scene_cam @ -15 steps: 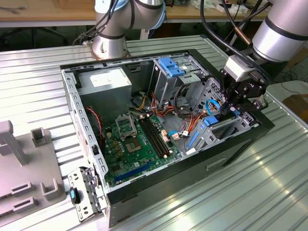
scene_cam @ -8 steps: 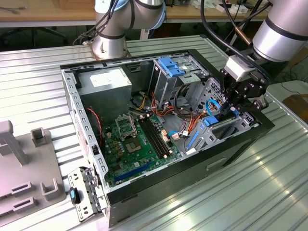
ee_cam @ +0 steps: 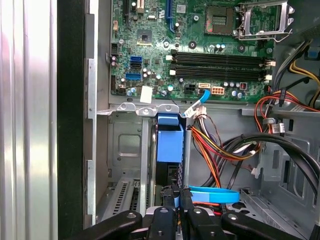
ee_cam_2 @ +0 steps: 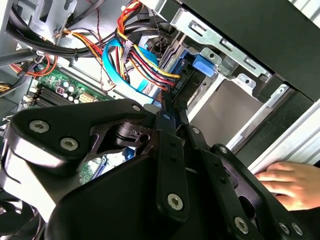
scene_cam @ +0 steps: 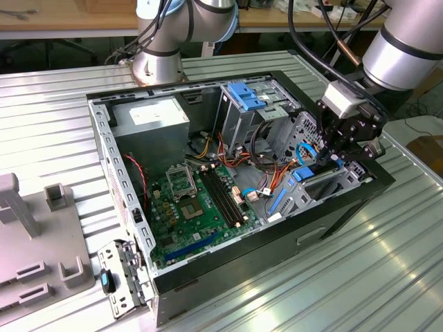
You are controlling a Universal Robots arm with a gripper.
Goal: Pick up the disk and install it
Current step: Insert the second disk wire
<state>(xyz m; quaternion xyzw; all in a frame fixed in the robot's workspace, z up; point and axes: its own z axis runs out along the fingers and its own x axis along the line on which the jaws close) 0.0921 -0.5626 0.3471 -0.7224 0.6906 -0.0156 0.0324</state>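
1. Exterior view: gripper (scene_cam: 331,153) lowered inside the open computer case (scene_cam: 208,290), at its corner bay.
2. First wrist view: disk (ee_cam: 170,145) standing edge-up in the bay, fingers closed narrowly on its upper edge.
3. Judged rigid, moderately heavy, shock-sensitive; best held by the blue carrier's edges.

My arm (scene_cam: 405,41) reaches in from exterior view's right, wrist bent downward. My gripper (scene_cam: 331,153) hangs low, fingers (ee_cam: 176,199) drawn close together, nearly parallel, in both wrist views. Person's hand (ee_cam_2: 292,184) rests flat, near my gripper linkage in second wrist view.
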